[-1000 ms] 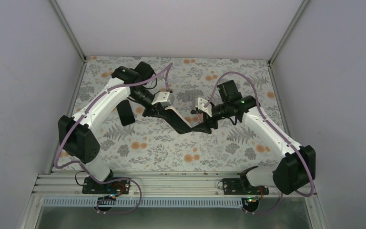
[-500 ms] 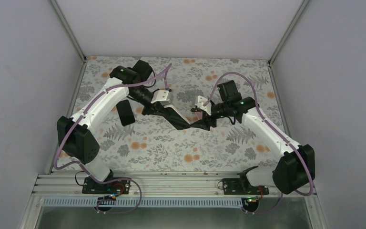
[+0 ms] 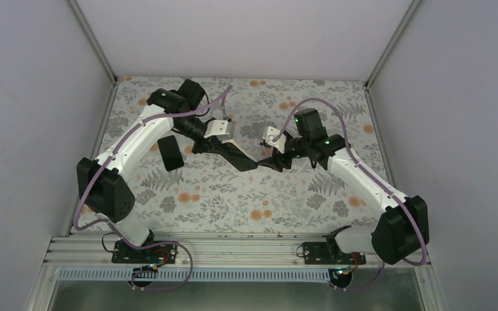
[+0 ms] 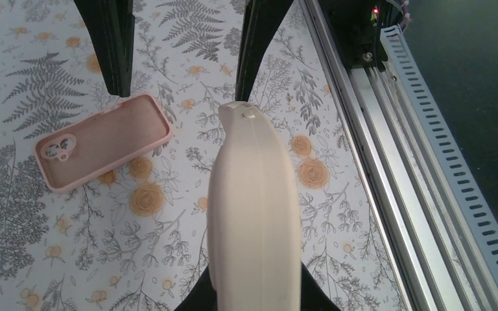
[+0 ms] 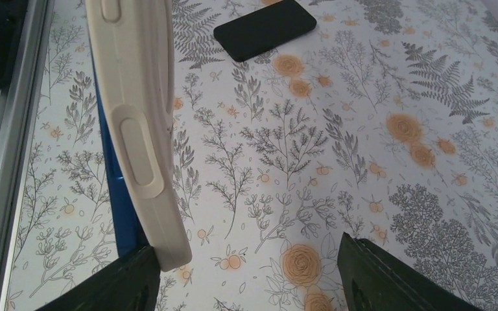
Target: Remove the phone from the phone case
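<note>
A floral cloth with grey ferns and orange blooms covers the table, running up to an aluminium rail at the near edge. Just outside the rail runs a slotted duct. A black phone lies flat on the cloth, well apart from the rail, toward its left end. A pink case lies hollow side up on the cloth, also well away from the rail, with its camera cut-out at the end farther from it. Plain white walls stand opposite the rail.
</note>
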Robot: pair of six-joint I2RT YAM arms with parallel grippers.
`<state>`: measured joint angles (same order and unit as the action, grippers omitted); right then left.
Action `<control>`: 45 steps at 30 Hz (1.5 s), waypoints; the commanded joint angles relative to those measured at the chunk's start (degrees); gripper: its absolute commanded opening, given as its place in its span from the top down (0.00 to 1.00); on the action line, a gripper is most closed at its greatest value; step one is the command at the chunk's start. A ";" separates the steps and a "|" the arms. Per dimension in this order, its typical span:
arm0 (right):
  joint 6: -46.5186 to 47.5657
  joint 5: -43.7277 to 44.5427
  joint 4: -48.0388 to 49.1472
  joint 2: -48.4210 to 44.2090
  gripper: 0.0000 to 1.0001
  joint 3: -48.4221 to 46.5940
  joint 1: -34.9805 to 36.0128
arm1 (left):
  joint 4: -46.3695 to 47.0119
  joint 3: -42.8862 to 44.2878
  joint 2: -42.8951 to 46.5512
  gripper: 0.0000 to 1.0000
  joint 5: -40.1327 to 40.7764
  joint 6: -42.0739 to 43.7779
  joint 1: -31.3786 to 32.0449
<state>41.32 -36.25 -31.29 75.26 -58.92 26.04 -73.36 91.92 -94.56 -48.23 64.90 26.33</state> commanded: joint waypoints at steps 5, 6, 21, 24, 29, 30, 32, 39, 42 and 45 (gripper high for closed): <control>-4.19 9.29 10.38 2.86 0.27 -2.77 5.96 | -4.51 0.71 -0.14 0.98 -20.25 1.72 2.40; -4.63 9.13 10.84 2.97 0.26 -3.23 6.28 | -4.51 0.51 -0.40 0.98 -20.62 1.77 2.41; -8.22 -9.14 6.58 7.54 0.32 -13.33 6.66 | -4.51 1.52 -4.33 0.98 -24.09 2.52 1.37; -7.53 -16.29 1.38 9.92 0.36 -17.94 6.70 | -4.42 2.77 -7.21 0.98 -20.79 2.50 0.07; -4.35 -25.72 -8.47 13.15 0.41 -24.32 6.75 | -0.63 7.02 -9.59 0.98 -17.00 -1.79 -1.91; -4.33 -26.99 -9.07 13.28 0.44 -24.69 6.74 | 1.47 7.00 -9.37 0.98 -16.09 -3.28 -1.90; -5.89 -27.93 -8.10 13.34 0.49 -24.31 6.98 | 4.68 7.62 -9.56 0.98 -15.39 -5.83 -1.98; -7.98 -24.54 -5.53 13.36 0.93 -23.04 7.01 | 9.53 11.20 -10.41 0.48 -13.71 -12.42 -3.02; -7.61 -20.83 -5.87 12.46 0.97 -21.83 6.71 | 16.05 8.80 -6.04 0.11 -10.80 -16.53 -4.46; -6.72 -17.40 -7.27 12.43 0.97 -20.06 5.34 | 17.39 10.25 -3.84 0.00 -8.60 -18.11 -6.34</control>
<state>32.99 -48.82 -41.47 89.82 -79.42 30.48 -66.43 100.47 -102.54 -57.14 51.94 21.45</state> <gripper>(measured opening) 0.060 0.976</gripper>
